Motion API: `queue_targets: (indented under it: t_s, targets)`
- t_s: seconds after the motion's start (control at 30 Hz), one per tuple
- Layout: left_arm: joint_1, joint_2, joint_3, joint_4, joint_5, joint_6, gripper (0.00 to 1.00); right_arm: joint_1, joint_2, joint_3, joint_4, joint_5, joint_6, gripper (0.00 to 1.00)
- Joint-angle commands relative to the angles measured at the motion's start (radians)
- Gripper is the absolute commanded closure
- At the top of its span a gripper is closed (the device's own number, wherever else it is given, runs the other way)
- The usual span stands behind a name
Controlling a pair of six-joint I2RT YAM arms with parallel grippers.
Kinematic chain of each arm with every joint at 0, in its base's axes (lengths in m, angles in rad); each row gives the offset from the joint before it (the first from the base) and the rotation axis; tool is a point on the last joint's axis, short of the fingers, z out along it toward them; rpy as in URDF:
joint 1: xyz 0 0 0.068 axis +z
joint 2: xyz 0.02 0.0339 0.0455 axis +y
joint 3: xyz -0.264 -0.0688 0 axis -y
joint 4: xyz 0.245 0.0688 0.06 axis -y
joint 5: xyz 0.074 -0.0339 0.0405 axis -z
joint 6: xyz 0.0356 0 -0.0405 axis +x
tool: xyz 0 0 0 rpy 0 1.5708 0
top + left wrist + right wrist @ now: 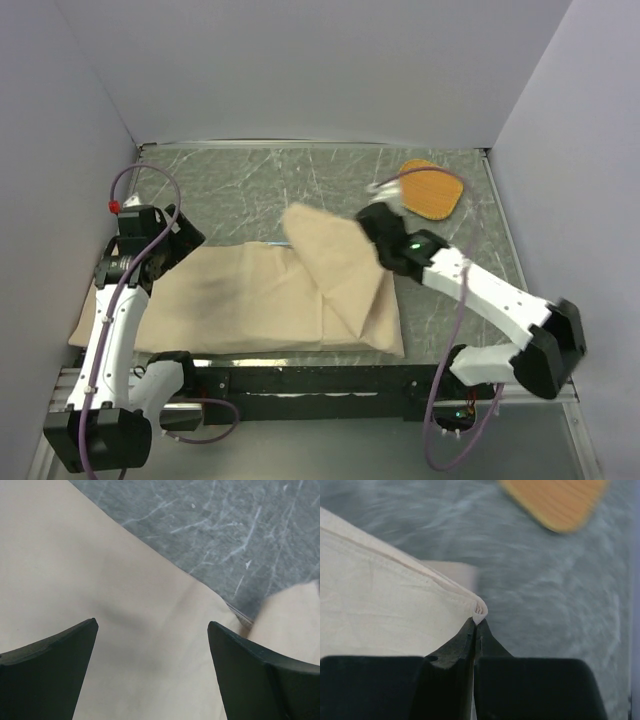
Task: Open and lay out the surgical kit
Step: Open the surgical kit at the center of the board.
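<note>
Top external view: large beige wrapping cloth lies mostly spread flat on the grey marbled table, toward its near edge, one flap raised. Right fingers pinched tight on that flap's hemmed corner. Left fingers spread wide, empty, over the cloth. Contents hidden. Judgement: unwrapping well along; raised flap still being opened.

Your top camera sits high over the near edge of the table, looking down and forward, far enough to take in its whole surface. Your left wrist camera hangs close over the beige wrapping cloth, facing down. Your right wrist camera, equally close, shares that cloth and the orange woven pad with the top view.
</note>
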Motion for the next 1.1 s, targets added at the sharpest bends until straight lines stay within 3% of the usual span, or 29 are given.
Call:
queue_targets:
  t_s: [0.0,0.03,0.23,0.37,0.6,0.63,0.67,0.83,0.93,1.07]
  targets:
    - [-0.009,-0.065,-0.043,0.044,0.092,-0.029,0.01,-0.286,-0.206,-0.076,-0.148,0.205,0.192,1.0]
    - [-0.007,-0.077,-0.047,0.04,0.097,-0.021,0.01,-0.407,-0.265,-0.087,-0.167,0.217,0.198,1.0]
    - [-0.099,-0.133,-0.04,0.021,0.102,-0.007,0.01,-0.824,-0.438,-0.182,-0.061,0.266,0.124,1.0]
    - [-0.188,-0.157,-0.052,0.024,0.079,-0.005,0.01,-0.998,-0.433,-0.221,0.017,0.247,0.058,0.92]
    - [-0.282,-0.197,-0.058,0.003,0.016,0.008,0.0,-1.086,-0.331,-0.101,-0.123,0.285,0.147,0.39]
    - [-0.289,-0.199,-0.058,0.004,0.016,0.009,0.01,-1.085,-0.33,-0.059,-0.145,0.259,0.158,0.37]
    - [-0.294,-0.2,-0.058,0.006,0.016,0.008,0.0,-1.086,-0.332,-0.034,-0.165,0.215,0.157,0.34]
    - [-0.292,-0.176,-0.048,0.017,-0.045,0.011,0.01,-1.083,-0.396,-0.064,-0.053,-0.436,0.133,0.1]
    - [-0.294,-0.143,-0.032,0.018,-0.087,0.017,0.0,-1.083,-0.374,-0.141,0.051,-0.652,0.216,0.05]
    - [-0.292,-0.091,-0.031,0.044,-0.141,0.017,0.0,-1.083,-0.271,-0.224,0.251,-0.802,0.316,0.03]
